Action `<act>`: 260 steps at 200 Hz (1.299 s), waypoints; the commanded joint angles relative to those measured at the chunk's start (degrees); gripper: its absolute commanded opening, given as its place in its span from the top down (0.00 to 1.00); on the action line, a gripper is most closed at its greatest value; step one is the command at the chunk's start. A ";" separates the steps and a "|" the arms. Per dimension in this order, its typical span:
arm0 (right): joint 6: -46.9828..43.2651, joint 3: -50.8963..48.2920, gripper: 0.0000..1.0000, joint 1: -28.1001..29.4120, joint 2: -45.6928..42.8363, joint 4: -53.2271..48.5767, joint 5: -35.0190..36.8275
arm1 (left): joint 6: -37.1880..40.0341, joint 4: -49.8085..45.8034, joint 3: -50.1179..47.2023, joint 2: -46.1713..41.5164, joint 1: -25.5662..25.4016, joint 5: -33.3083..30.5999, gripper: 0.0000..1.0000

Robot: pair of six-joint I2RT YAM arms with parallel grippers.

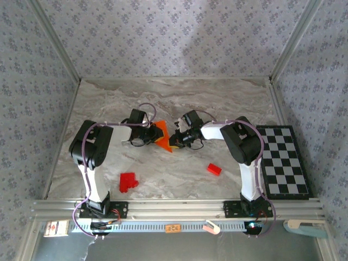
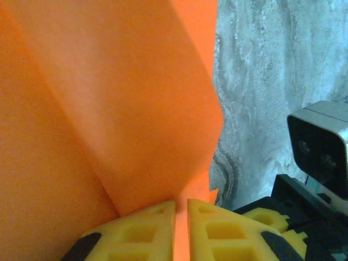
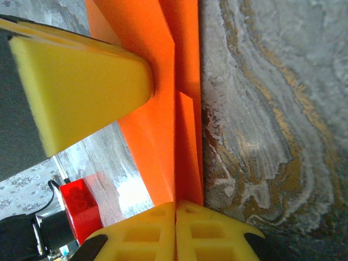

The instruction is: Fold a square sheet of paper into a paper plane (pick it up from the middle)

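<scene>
Creased orange paper [image 1: 161, 136] with fingers at two sides.
Left fingers [image 2: 162, 215] slightly apart at the paper's left part, right fingers [image 3: 183, 218] clamped tight on its right edge.

A cluster of small red plastic blocks [image 1: 128, 181] lies lower left on the grey marbled tabletop [image 1: 179, 98]. A single red plastic block [image 1: 213, 169] sits right of centre. A black-and-white chequered board [image 1: 283, 161] lies flat along the right edge.

One paper [image 1: 161, 136], two red blocks [image 1: 128, 181], one board [image 1: 284, 160]
</scene>
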 commanded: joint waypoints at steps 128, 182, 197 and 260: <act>0.98 -3.01 0.77 0.24 -5.96 -7.81 3.40 | 2.48 -11.73 2.48 5.20 -0.57 -6.47 0.86; 0.85 -1.67 0.74 0.17 -10.24 -10.28 9.52 | 2.84 -11.67 2.48 4.93 -0.61 -5.75 0.86; 0.49 -0.40 0.76 0.86 -9.86 -10.43 9.41 | 2.80 -11.67 2.36 4.85 -0.62 -5.57 0.86; 0.73 5.39 0.85 3.96 -5.14 -10.63 9.49 | 3.10 -11.67 2.37 4.81 -0.64 -4.96 0.86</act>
